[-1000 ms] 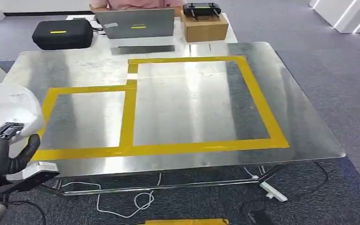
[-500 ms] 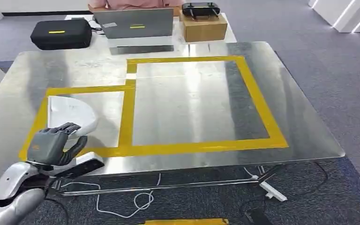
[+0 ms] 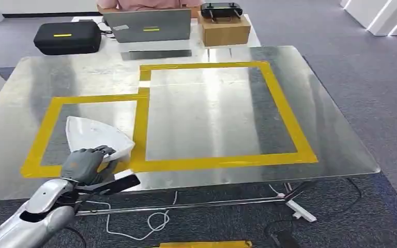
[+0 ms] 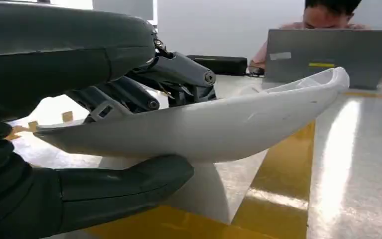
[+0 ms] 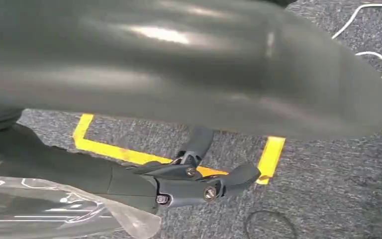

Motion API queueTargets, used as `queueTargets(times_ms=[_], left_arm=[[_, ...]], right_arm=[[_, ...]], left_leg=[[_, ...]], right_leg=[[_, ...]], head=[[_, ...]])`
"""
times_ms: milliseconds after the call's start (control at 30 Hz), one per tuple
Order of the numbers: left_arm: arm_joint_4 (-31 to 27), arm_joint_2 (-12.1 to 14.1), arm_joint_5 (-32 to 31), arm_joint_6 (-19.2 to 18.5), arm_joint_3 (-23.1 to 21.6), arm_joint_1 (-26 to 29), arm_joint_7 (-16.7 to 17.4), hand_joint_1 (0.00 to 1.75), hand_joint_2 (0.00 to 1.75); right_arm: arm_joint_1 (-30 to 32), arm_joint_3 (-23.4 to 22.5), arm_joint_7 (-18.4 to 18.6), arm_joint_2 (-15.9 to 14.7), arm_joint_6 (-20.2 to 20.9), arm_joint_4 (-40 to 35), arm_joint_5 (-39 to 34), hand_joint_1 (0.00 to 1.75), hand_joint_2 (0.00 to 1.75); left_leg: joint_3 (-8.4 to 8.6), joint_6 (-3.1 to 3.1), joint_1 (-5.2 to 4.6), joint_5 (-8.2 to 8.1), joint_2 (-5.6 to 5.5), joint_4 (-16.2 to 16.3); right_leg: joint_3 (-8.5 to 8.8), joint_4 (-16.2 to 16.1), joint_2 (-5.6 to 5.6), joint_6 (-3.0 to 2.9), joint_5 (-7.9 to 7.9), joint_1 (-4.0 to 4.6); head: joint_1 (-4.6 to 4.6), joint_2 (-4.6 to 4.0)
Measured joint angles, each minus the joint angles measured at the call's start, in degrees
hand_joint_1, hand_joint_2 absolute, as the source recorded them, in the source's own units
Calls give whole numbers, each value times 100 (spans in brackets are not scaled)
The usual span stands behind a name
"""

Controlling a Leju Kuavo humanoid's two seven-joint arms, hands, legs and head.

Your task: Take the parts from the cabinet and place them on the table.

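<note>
A white curved shell part (image 3: 95,135) is over the left yellow-taped rectangle (image 3: 51,111) of the steel table (image 3: 212,113), near its front edge. My left hand (image 3: 85,164) grips the part's near end, with the thumb (image 4: 119,186) under the shell (image 4: 204,129) and the darker fingers (image 4: 129,94) on its upper side. The part hangs just over the table or touches it; I cannot tell which. My right hand (image 5: 189,181) hangs over grey carpet, its fingers apart and holding nothing.
A larger yellow-taped rectangle (image 3: 284,111) lies on the table's right. Behind the table are a black case (image 3: 68,37), a laptop (image 3: 147,25) with a person (image 3: 144,4) behind it, and a cardboard box (image 3: 226,29) with a controller (image 3: 221,9) on top. Cables (image 3: 150,222) lie on the floor under the front edge.
My left hand has carried the white part from beyond the table's left edge rightward into the left yellow rectangle, lowering it toward the surface.
</note>
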Motion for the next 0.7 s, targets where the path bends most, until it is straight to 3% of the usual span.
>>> queueTargets(times_ms=[667, 700], left_arm=[[497, -59, -385, -11, -173, 6, 125, 175, 175], [521, -61, -420, -6, -186, 7, 155, 0, 175]], right_arm=[[165, -20, -7, 0, -114, -50, -114, 0, 0], [166, -20, -9, 0, -149, -74, -125, 0, 0]], left_leg=[[0, 0, 0, 0, 0, 0], [0, 0, 0, 0, 0, 0]], right_leg=[[2, 0, -1, 0, 0, 0], [3, 0, -1, 0, 0, 0]], head=[[2, 0], [0, 0]])
